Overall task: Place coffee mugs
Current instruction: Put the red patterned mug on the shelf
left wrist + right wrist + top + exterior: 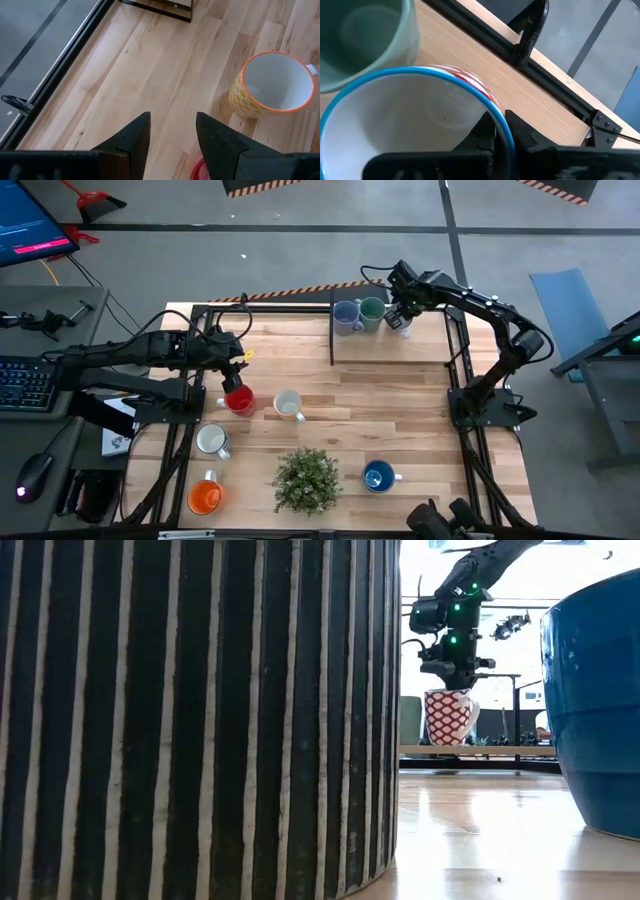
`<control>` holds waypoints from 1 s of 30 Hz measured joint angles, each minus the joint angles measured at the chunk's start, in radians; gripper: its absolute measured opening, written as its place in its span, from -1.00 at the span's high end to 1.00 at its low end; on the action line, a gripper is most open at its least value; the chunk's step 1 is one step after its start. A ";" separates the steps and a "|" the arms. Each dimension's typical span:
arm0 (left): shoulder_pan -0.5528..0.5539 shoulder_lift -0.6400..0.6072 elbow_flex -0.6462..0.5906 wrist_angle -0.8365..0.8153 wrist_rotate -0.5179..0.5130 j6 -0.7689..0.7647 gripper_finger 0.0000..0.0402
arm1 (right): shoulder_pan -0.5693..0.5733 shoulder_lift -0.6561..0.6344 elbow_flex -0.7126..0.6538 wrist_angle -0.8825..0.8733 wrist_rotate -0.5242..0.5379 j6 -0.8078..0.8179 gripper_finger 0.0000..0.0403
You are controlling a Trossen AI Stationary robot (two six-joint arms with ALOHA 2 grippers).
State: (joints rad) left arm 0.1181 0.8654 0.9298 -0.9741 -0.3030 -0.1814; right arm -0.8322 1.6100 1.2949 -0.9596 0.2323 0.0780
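Note:
My right gripper [401, 316] is shut on a white mug with a red pattern and a blue rim [448, 716] over the raised board [420, 348] at the table's far side. Beside it on the board stand a green mug [372, 312] and a lavender-blue mug [347, 316]. My left gripper [172, 118] hangs open above the table's left side, just over a red mug [239, 399], with nothing between its fingers. A yellow-patterned mug with an orange rim [272, 85] stands upright on the table to the right of the red one. My right gripper pinches the patterned mug's rim wall [501, 131], one finger inside the mug and one outside. The fingers come from above, pointing steeply down. The mug is upright, its base at the board's top [447, 745]. I cannot tell whether it rests there.
A white mug [212, 440], an orange mug [205, 497] and a blue mug [378, 476] stand on the near half of the table, with a leafy plant in a striped pot [306, 480] between them. The board's right part is bare wood.

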 joint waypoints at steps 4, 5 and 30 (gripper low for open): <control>0.000 0.000 0.000 0.000 0.000 0.000 0.27 | 0.000 0.000 0.000 0.000 0.002 0.001 0.93; 0.000 0.000 0.000 0.000 0.000 0.000 0.27 | 0.000 0.000 0.000 0.000 0.001 0.002 0.91; 0.000 0.000 0.000 0.000 0.005 -0.001 0.27 | 0.000 -0.026 0.004 -0.008 0.087 0.009 0.44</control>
State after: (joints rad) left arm 0.1184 0.8654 0.9298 -0.9741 -0.2981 -0.1822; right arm -0.8318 1.5841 1.2989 -0.9679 0.3190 0.0865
